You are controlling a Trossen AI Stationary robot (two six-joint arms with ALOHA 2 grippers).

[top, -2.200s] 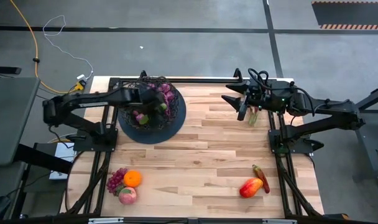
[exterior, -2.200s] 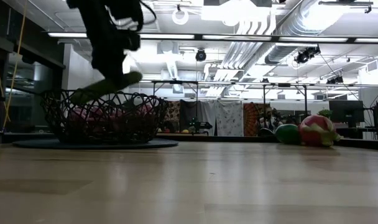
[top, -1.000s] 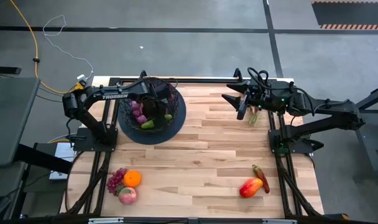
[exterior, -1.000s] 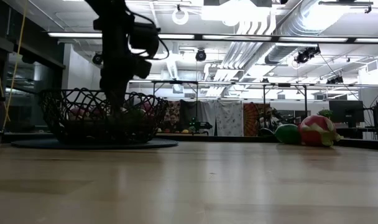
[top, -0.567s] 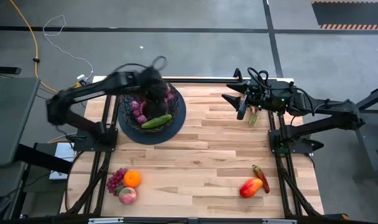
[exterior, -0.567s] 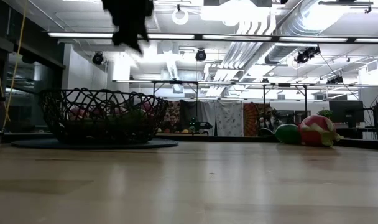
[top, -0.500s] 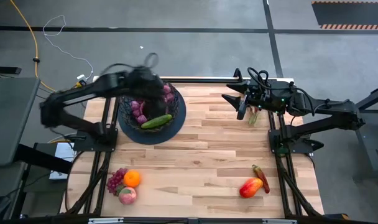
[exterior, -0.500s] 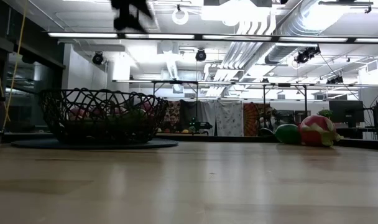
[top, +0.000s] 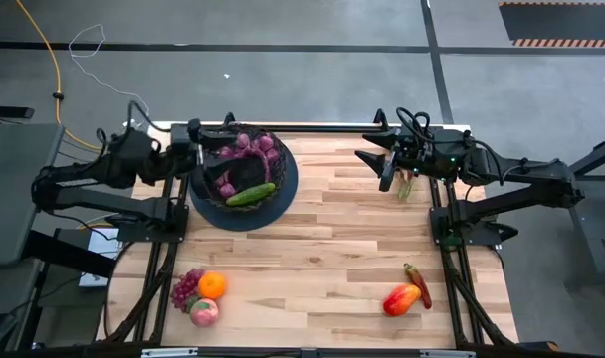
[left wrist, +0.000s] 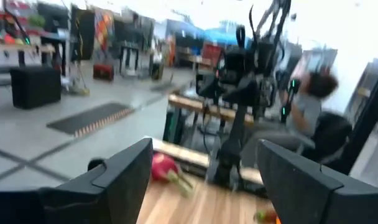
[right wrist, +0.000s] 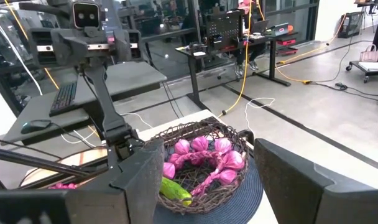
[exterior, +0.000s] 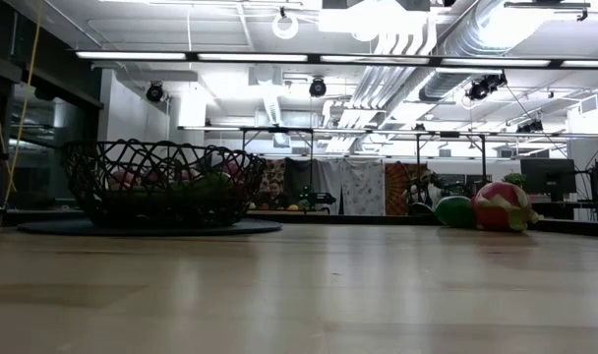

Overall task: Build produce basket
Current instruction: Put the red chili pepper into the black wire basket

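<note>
The basket [top: 243,174] sits at 10 o'clock on the table, holding the cucumber [top: 250,194] and pink bulbs. The left gripper [top: 195,132], open and empty, hangs high above it; the right gripper [top: 374,161] waits at 1 o'clock, spread wide, empty.

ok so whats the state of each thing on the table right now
basket: upright, holding pink bulbs and cucumber
cucumber: lying in basket
left gripper: open, empty, high above the basket
right gripper: open, empty, near the radish
radish: on table
orange: on table
mango: on table
</note>
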